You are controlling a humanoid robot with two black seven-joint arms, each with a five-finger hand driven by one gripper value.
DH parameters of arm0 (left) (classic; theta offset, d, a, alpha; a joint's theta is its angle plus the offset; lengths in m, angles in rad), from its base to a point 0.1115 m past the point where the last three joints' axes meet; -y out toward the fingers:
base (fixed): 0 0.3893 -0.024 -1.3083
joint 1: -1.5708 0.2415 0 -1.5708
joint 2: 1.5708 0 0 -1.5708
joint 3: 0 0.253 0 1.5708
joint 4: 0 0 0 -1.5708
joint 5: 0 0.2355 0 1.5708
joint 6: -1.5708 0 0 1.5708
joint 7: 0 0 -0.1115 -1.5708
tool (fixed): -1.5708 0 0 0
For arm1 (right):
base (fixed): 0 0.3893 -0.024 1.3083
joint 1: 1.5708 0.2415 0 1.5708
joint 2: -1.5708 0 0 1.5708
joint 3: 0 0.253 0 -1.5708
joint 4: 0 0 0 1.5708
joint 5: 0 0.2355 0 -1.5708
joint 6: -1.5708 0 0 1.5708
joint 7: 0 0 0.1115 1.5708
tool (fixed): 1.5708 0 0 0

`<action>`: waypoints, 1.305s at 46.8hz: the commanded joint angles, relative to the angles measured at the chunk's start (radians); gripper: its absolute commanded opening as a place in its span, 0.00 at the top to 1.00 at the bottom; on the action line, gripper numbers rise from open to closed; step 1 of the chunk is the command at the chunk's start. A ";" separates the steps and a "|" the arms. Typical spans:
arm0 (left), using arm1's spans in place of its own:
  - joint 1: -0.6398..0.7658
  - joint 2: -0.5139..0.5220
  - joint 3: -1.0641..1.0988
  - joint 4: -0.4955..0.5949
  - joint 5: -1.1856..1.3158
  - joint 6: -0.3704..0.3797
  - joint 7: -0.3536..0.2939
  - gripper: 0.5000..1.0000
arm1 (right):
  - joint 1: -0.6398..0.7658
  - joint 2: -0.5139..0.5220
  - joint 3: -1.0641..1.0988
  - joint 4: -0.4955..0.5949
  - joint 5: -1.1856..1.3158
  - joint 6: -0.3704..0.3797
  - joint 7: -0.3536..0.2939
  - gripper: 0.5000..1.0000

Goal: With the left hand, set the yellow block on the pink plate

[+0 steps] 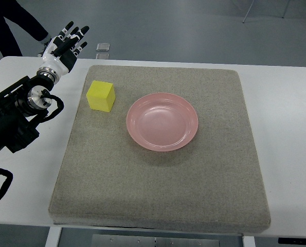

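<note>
A square grey felt-like mat (163, 149) covers most of a white table (291, 103), and everything here sits in relation to it. On the mat's far-left part rests a small bright yellow cube-shaped block (101, 95), flat on one face, just inside the mat's left edge. Near the mat's middle, slightly toward the far side, lies a round shallow pink plate (162, 121) with nothing in it. The block stands just beside the plate's left rim but apart from it, a strip of grey showing between the two.

The robot's left hand (65, 43), white in the palm with black fingers, hovers off the mat's far-left corner, over the table's edge. Its fingers are stretched out and slightly fanned, pointing away toward the floor beyond the table, and they hold nothing. The black forearm (14, 116) behind it lies along the table to the left of the mat, with a looped black cable trailing near it. The hand is clear of the block, not touching it.

A small grey square object (103, 47) lies on the floor past the mat's far edge.
</note>
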 commanded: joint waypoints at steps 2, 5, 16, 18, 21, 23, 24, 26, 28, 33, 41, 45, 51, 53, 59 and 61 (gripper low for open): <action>0.002 0.000 -0.002 0.000 -0.004 0.000 -0.006 0.01 | 0.000 0.000 0.000 0.000 0.000 0.000 0.000 0.15; 0.004 0.000 -0.013 0.001 -0.016 0.002 -0.018 0.01 | 0.000 0.000 0.000 0.000 0.000 0.000 0.000 0.15; 0.010 -0.001 -0.010 -0.005 -0.006 -0.002 -0.020 0.01 | 0.000 0.000 0.000 0.000 0.000 0.000 0.000 0.15; 0.010 -0.001 -0.008 -0.006 -0.006 -0.002 -0.020 0.01 | 0.000 0.000 0.000 0.002 0.000 0.000 0.000 0.15; 0.009 -0.001 -0.007 -0.005 -0.003 -0.002 -0.020 0.01 | 0.000 0.000 0.000 0.000 0.000 0.000 0.000 0.15; 0.009 0.000 -0.004 -0.005 -0.003 -0.003 -0.020 0.01 | 0.000 0.000 0.000 0.002 0.000 0.000 0.000 0.15; 0.009 0.000 -0.002 -0.005 -0.003 -0.005 -0.020 0.01 | 0.000 0.000 0.000 0.000 0.000 0.000 0.000 0.15; 0.009 0.000 -0.001 -0.005 -0.003 -0.008 -0.020 0.01 | 0.000 0.000 0.000 0.000 0.000 0.000 0.000 0.15; 0.009 0.000 -0.001 -0.003 -0.001 -0.009 -0.020 0.01 | 0.000 0.000 0.000 0.000 0.000 0.000 0.000 0.15; 0.009 0.003 0.001 0.003 0.000 -0.009 -0.020 0.01 | 0.000 0.000 0.000 0.000 0.000 0.000 0.000 0.15; 0.007 0.003 -0.007 0.001 -0.012 0.000 -0.017 0.01 | 0.000 0.000 0.000 0.000 0.000 0.000 0.000 0.15; 0.004 0.002 -0.013 -0.002 -0.016 0.008 -0.015 0.01 | 0.000 0.000 0.000 0.000 0.000 0.000 0.000 0.15; 0.005 0.002 -0.013 -0.002 -0.010 0.011 -0.015 0.01 | 0.000 0.000 0.000 0.000 0.000 0.000 0.000 0.15; 0.007 0.002 -0.013 -0.003 -0.010 0.003 -0.015 0.01 | 0.000 0.000 0.000 0.000 0.000 0.000 0.000 0.15; 0.009 0.002 -0.010 -0.007 -0.006 -0.008 -0.014 0.01 | 0.000 0.000 0.000 0.000 0.000 0.000 0.000 0.15; 0.009 0.002 -0.010 -0.007 -0.004 -0.018 -0.015 0.01 | 0.000 0.000 0.000 0.000 0.000 0.000 0.000 0.15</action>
